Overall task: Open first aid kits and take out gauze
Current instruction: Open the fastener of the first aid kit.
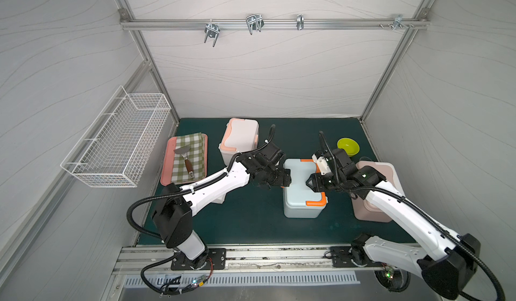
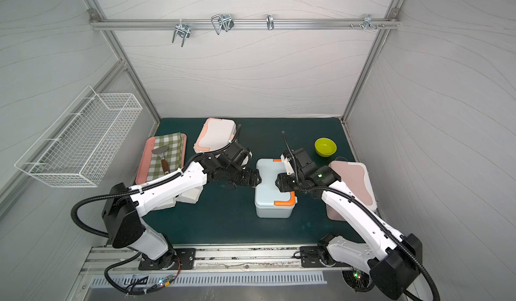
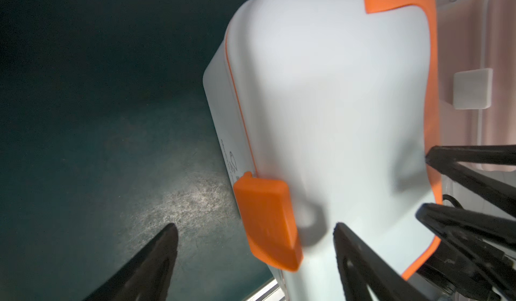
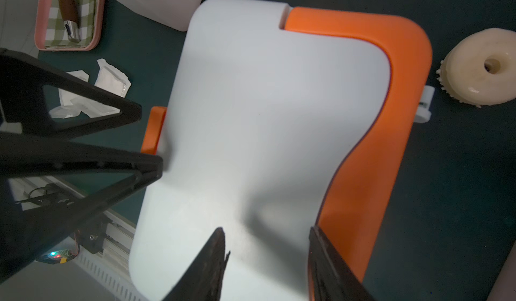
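Blue kit (image 1: 303,188) sitting mid-mat, lid down. Left claw (image 3: 255,226) hanging wide apart, straddling the orange latch (image 3: 265,218), gripping nothing. Right claw (image 4: 265,229) hovering over the opposite lid edge by the orange trim, jaws apart, nothing showing between them but lid. Gauze (image 4: 111,79) lying loose on the mat (image 1: 251,224) by the left arm; more probably hiding inside the kit.

Risks:
- A finger slipping off the smooth latch.
- The light kit sliding or tipping if the lid is getting pulled with nothing pinning the base.
- The claws bumping, working close across one lid.
- The right arm, hanging over the pink kit (image 1: 391,174), nudging it.

Mat looking dark green, flat, a bit scuffed. Pale wavy panels on an aluminium frame walling the booth, wire basket (image 1: 120,143) hanging on a side wall, hook rail (image 1: 273,24) running across the back.
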Controlling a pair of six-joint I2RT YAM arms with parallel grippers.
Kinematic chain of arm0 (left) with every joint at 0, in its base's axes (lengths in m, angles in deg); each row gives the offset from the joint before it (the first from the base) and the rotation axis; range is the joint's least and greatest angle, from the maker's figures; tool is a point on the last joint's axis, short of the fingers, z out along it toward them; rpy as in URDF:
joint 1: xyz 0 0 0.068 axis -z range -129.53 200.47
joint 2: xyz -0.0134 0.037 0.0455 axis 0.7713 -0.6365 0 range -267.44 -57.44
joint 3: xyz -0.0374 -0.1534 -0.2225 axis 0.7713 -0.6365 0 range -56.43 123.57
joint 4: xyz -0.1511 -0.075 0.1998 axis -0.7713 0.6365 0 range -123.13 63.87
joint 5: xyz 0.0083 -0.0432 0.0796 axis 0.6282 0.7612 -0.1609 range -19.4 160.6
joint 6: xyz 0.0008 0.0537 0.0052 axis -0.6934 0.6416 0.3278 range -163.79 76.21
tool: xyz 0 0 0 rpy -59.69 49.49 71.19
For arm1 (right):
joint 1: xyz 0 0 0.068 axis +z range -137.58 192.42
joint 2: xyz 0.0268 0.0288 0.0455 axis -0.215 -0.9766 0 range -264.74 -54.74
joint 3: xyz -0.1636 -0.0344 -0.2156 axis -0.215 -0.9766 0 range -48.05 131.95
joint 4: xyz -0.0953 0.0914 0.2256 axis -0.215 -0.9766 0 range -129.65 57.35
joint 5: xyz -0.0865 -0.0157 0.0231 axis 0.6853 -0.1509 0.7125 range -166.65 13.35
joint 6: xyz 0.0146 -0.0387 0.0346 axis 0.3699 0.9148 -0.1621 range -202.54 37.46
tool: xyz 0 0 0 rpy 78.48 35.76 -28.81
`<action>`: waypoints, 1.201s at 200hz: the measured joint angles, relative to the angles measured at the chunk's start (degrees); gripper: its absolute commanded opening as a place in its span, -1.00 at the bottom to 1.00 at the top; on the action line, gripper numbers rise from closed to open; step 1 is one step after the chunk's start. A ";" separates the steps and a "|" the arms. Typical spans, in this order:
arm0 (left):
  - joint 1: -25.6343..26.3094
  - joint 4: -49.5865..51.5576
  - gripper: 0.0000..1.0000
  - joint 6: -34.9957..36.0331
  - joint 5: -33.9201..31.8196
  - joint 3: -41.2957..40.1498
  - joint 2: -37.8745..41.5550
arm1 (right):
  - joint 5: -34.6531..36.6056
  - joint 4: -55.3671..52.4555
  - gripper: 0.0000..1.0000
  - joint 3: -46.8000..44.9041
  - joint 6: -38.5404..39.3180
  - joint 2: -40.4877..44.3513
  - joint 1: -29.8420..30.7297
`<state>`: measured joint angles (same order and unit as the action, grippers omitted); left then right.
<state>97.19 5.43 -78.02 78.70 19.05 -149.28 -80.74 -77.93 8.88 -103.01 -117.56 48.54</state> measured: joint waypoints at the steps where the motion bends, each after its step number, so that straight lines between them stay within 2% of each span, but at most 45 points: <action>1: -0.07 -0.02 0.68 -0.02 0.04 0.00 -0.02 | 0.00 0.00 -0.01 0.00 0.00 0.00 0.00; 26: -1.42 -0.42 0.59 0.07 0.09 -0.74 0.66 | -0.07 0.00 -0.01 0.00 0.00 0.00 -0.04; 80: -5.20 -1.03 0.55 -0.39 0.02 -8.61 5.73 | -0.31 0.02 0.00 -0.02 0.17 -0.07 -0.09; 130: -7.87 -4.37 0.53 -1.53 2.51 -14.08 7.43 | -1.25 0.07 0.15 0.28 0.42 -0.42 -0.13; 185: -8.48 -8.28 0.53 -2.71 5.90 -15.21 7.13 | -3.85 -1.07 0.32 1.55 0.39 -0.96 -0.13; 206: -8.92 -8.22 0.54 -3.04 5.77 -16.81 9.38 | -4.17 -2.08 0.39 1.97 0.39 -0.44 -0.50; 240: -9.22 -7.39 0.56 -3.28 5.64 -17.11 14.21 | -4.55 -3.30 0.41 2.05 0.35 2.14 -3.76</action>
<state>87.96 -1.95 -81.30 84.34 1.94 -135.07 -85.29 -81.23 10.93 -102.66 -115.42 44.78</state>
